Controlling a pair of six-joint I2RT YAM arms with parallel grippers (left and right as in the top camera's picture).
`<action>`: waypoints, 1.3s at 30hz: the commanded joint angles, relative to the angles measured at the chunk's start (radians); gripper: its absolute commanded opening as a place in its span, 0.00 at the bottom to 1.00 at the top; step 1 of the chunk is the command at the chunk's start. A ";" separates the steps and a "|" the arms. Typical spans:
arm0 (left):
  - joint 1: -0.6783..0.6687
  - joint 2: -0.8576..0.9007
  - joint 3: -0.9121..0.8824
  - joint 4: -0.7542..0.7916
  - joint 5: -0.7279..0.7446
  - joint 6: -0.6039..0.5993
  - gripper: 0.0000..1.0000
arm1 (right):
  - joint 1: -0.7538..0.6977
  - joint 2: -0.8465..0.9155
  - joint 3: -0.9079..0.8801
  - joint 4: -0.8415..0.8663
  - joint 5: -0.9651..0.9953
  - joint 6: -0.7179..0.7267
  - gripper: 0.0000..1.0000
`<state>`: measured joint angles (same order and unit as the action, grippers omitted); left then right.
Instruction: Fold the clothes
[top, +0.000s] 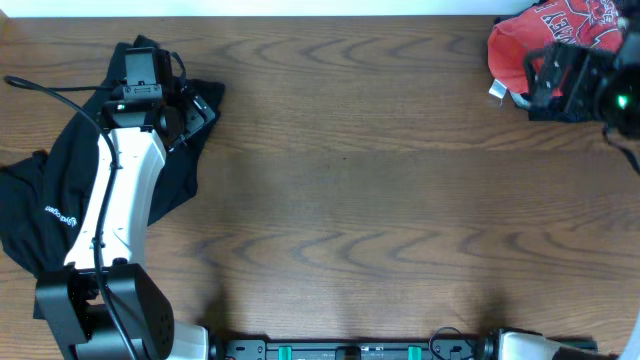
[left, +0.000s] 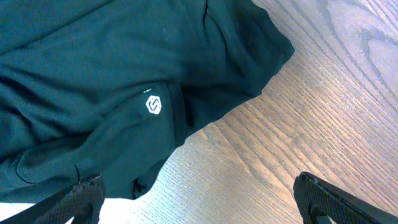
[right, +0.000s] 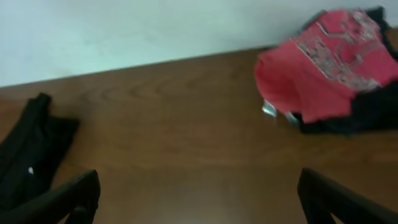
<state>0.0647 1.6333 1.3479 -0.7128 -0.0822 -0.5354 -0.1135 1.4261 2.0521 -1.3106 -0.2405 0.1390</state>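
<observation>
Wooden table bearing three garments, one black top, one red T-shirt and a dark one under it; left gripper and right gripper both spread wide, empty.

We see a desk of brown wood with wavy grain, smooth and faintly shiny where the light falls. The black top is soft matt cloth, finely knit and lying in loose folds, with a small white logo printed flat on it. The red-orange T-shirt is matt cloth too, crumpled, its white-and-black lettering printed on. The left arm's casing looks like smooth white plastic with a slight gloss. The left fingers are black, matt and grainy.
</observation>
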 joint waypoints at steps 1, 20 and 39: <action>0.002 0.013 -0.007 0.000 -0.005 -0.005 0.98 | 0.002 -0.027 -0.003 -0.023 0.082 -0.015 0.99; 0.002 0.013 -0.007 0.000 -0.005 -0.005 0.98 | 0.005 -0.387 -1.174 0.989 -0.066 -0.106 0.99; 0.002 0.013 -0.007 0.000 -0.005 -0.005 0.98 | 0.104 -1.159 -2.032 1.359 0.031 -0.041 0.99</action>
<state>0.0647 1.6333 1.3460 -0.7120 -0.0822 -0.5354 -0.0200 0.3187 0.0589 0.0525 -0.2283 0.0669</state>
